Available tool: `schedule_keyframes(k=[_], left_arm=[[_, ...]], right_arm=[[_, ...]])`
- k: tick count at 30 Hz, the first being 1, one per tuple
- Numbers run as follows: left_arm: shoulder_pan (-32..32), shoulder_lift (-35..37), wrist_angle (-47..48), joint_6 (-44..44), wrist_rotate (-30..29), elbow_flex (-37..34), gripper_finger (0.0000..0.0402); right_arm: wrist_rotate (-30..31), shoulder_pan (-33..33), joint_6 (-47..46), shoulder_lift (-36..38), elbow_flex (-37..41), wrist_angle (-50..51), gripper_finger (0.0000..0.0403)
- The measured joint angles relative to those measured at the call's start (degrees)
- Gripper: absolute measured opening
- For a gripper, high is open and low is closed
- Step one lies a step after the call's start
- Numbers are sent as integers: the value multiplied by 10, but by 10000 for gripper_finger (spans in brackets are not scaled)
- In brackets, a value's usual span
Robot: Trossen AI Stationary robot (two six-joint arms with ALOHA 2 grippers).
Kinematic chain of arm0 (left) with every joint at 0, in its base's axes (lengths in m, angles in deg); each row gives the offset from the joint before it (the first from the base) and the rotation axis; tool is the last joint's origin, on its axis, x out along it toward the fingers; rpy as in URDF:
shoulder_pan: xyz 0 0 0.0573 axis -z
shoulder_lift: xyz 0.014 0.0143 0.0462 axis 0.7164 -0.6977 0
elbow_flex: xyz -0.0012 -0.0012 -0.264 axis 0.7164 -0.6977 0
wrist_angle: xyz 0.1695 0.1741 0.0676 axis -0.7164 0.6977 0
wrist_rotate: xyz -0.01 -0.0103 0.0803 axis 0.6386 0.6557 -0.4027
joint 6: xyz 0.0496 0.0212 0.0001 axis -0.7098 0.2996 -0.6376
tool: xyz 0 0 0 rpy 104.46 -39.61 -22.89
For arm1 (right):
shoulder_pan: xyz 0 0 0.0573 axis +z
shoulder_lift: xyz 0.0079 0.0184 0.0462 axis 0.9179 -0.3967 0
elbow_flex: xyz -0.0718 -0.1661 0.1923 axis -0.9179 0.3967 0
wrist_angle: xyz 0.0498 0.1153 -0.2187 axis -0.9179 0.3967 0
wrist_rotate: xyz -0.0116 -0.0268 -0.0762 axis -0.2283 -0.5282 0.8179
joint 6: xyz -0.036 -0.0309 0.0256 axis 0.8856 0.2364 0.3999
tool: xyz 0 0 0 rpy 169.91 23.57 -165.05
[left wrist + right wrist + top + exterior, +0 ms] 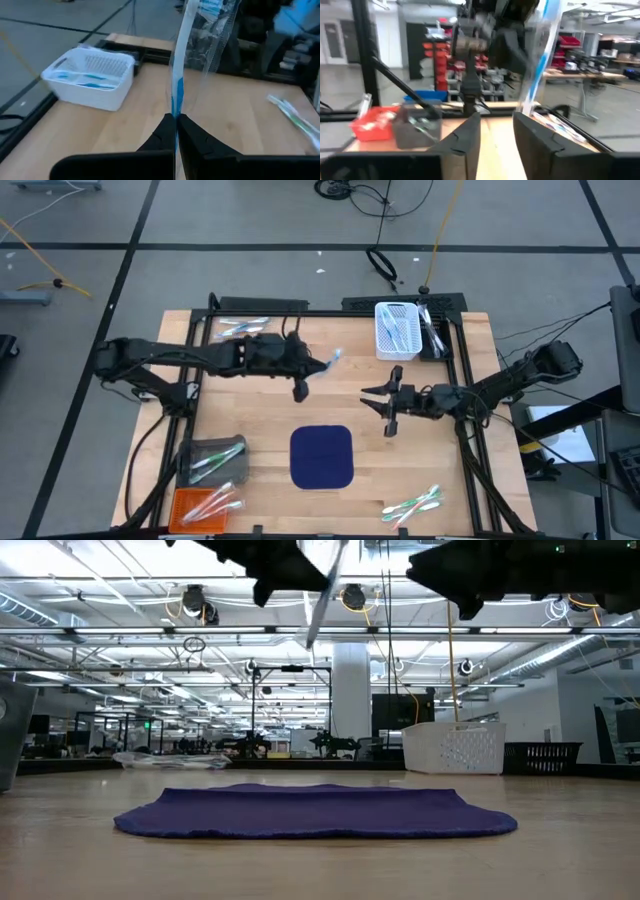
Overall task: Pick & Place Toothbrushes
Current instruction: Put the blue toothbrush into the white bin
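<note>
My left gripper [305, 375] hangs above the table's far middle, shut on a blue-and-white toothbrush [328, 361] in a clear wrapper. The low view shows that toothbrush [324, 595] slanting high over the navy mat [315, 812]. My right gripper [382, 406] is open, right of the centre, pointing toward the left gripper and touching nothing. Other toothbrushes lie in the white basket [397, 330], in a group at the far left [240, 328] and at the near right [415, 504]. My left gripper pinches the toothbrush's handle [175, 102] between its two fingertips [162, 132], which lie along the handle. The rest of the brush and its wrapper [210, 30] stick out beyond the fingers. The toothbrush is lifted clear of the table and tilted.
The navy mat [322, 457] lies flat at the near middle. A grey bin [214, 460] and an orange bin [203, 505], both with toothbrushes inside, stand at the near left. A black frame [455, 370] runs around the table. Bare wood lies between the grippers and the mat.
</note>
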Motion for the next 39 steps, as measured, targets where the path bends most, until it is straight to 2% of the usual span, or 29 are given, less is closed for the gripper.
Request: schedule_keyframes(k=[7,21,34,39], left_arm=[[29,-72,-132,-7,-2,0,0],[52,-174,-303,-6,-1,0,0],[74,-177,-323,-17,-7,0,0],[74,-177,-323,-17,-21,0,0]], right_arm=[[1,-12,4,0,0,-21,140],[1,-22,0,0,0,-21,142],[0,-38,-1,0,0,-18,140],[-20,-38,-28,0,0,-18,115]])
